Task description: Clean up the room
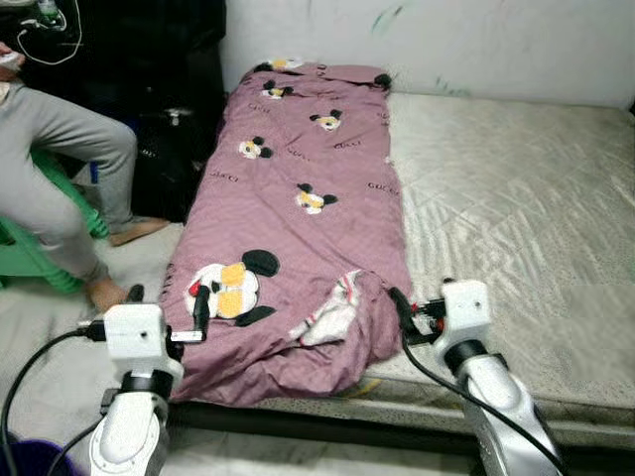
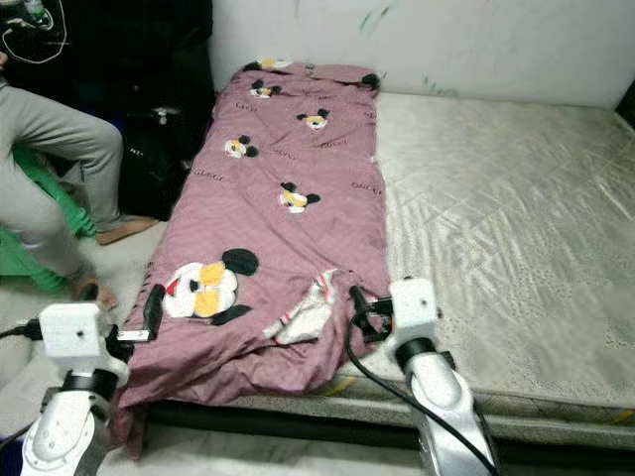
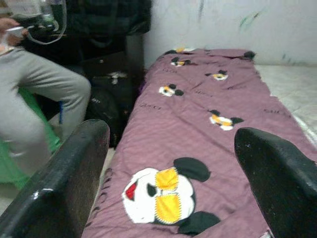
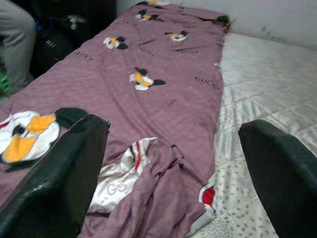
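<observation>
Bed: we saw a wide mattress (image 1: 516, 198) in a pale quilted cover, its head end against a whitish wall (image 1: 446, 40).
Blanket: a mauve-pink cotton blanket printed with cartoon mouse heads (image 1: 298, 188) lay lengthwise along the mattress's left edge, running from the head end down to the foot edge, where it bunched into folds and hung a little over the left foot corner.
Lining: near the foot edge we noted a turned-up fold showing a white lining with red trim (image 1: 332, 315).
Left gripper: our left gripper (image 1: 201, 309) sat at the blanket's left foot corner, beside the large mouse print (image 1: 233, 288); its two black fingers (image 3: 74, 173) were spread wide apart with nothing between them.
Right gripper: our right gripper (image 1: 402, 309) sat at the blanket's right side near the foot edge, close to the bunched folds; its fingers (image 4: 64, 168) were likewise spread wide and held nothing.
Contact: we could not tell whether either gripper's fingertips touched the cloth.
Person: a person in grey trousers (image 1: 60, 159) sat on a green plastic stool (image 1: 40, 258) beside the mattress's left edge, bare feet on the floor.
Bag: a black bag (image 1: 174, 149) stood on the floor between the person and the mattress.
</observation>
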Available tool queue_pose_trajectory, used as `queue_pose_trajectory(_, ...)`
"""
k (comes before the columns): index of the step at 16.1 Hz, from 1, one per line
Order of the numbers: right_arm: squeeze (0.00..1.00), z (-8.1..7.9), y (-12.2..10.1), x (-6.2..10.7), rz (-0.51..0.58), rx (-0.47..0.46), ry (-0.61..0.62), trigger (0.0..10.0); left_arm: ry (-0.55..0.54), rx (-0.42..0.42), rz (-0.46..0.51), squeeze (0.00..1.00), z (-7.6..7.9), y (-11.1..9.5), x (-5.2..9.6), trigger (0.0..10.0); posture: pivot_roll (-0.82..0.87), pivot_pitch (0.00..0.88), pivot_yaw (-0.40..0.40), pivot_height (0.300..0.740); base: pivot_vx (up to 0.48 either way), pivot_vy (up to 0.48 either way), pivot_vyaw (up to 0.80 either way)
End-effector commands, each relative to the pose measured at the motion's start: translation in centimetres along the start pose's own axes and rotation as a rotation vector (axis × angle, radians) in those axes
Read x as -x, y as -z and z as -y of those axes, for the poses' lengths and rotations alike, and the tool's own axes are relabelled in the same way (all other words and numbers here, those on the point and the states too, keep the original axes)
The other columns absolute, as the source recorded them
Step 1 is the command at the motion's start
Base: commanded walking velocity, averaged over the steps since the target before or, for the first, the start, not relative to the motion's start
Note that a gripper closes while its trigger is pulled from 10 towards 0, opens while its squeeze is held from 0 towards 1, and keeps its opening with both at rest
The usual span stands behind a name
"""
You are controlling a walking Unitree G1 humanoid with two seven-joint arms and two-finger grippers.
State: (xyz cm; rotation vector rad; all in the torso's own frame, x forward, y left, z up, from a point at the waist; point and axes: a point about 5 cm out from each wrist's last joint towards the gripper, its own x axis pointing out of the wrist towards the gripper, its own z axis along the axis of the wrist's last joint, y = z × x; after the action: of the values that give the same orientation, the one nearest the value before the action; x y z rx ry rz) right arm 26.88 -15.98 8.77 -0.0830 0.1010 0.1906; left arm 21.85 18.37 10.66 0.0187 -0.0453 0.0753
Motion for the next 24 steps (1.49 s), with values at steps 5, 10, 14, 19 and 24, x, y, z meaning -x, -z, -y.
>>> queue_pose_trajectory(5,0.00,0.41,0.35,0.08,-0.017,-0.002,0.018,10.0,0.017,0.022,-0.017,0.00,0.17,0.25,-0.12,10.0,0.02,0.047,-0.025,0.740,0.108,0.000,-0.32)
queue_pose_trajectory(10,0.00,0.43,0.49,0.04,-0.022,0.000,0.016,10.0,0.025,0.024,-0.020,0.00,0.26,0.29,-0.14,10.0,0.02,0.049,-0.026,0.740,0.291,0.000,0.00)
queue_pose_trajectory(14,0.00,0.42,0.60,0.03,-0.029,-0.005,0.019,10.0,0.032,0.023,-0.024,0.00,0.30,0.36,-0.15,10.0,0.02,0.051,-0.025,0.740,0.317,0.000,-0.13)
queue_pose_trajectory(19,0.00,0.43,0.62,0.00,-0.029,-0.006,0.019,10.0,0.037,0.025,-0.027,0.00,0.38,0.41,-0.15,10.0,0.02,0.051,-0.025,0.740,0.334,0.000,-0.50)
queue_pose_trajectory(24,0.00,0.39,0.73,0.03,-0.033,-0.004,0.017,10.0,0.027,0.024,-0.037,0.00,0.35,0.54,-0.09,10.0,0.02,0.054,-0.025,0.740,0.056,0.000,0.00)
